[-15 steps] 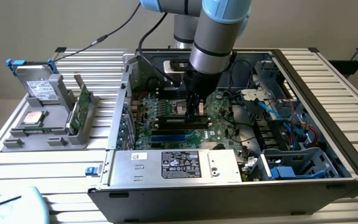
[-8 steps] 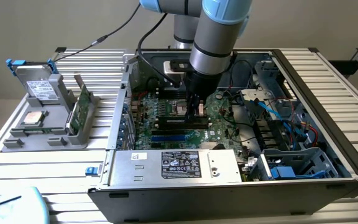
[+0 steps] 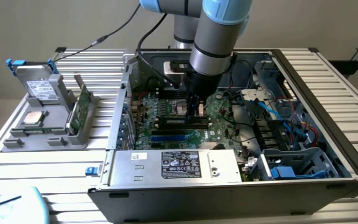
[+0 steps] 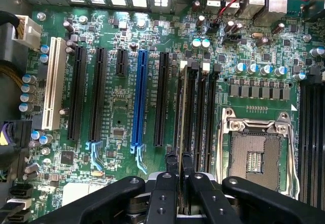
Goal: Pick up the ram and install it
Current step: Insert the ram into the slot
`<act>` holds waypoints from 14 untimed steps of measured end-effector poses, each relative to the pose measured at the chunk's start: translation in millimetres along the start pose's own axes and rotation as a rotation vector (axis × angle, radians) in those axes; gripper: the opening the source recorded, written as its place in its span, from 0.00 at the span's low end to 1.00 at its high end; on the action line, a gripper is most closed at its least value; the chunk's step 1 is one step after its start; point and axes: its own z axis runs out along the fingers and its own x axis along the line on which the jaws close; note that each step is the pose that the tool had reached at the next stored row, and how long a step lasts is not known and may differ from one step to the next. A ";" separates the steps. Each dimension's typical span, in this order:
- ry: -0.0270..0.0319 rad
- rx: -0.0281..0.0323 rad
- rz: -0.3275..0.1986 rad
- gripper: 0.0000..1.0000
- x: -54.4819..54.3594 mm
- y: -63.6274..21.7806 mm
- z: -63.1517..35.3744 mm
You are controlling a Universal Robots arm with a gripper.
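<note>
While the arm reaches down into the open computer case [image 3: 347,154] on the bench [image 3: 54,172], the gripper [image 4: 180,164] is closed on the ram [image 4: 183,112]. The wrist view shows the stick edge-on, a thin strip between the fingers [image 4: 166,188]. It runs along the black memory slots [image 4: 203,112], between the CPU socket [image 4: 254,158] and the blue expansion slot [image 4: 139,97]; whether it is seated cannot be told. At the exterior view's left, a grey holder [image 3: 17,140] carries a green card [image 3: 82,109].
</note>
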 end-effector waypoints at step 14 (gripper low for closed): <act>0.0147 0.0096 0.002 0.14 -2.9 2.0 0.3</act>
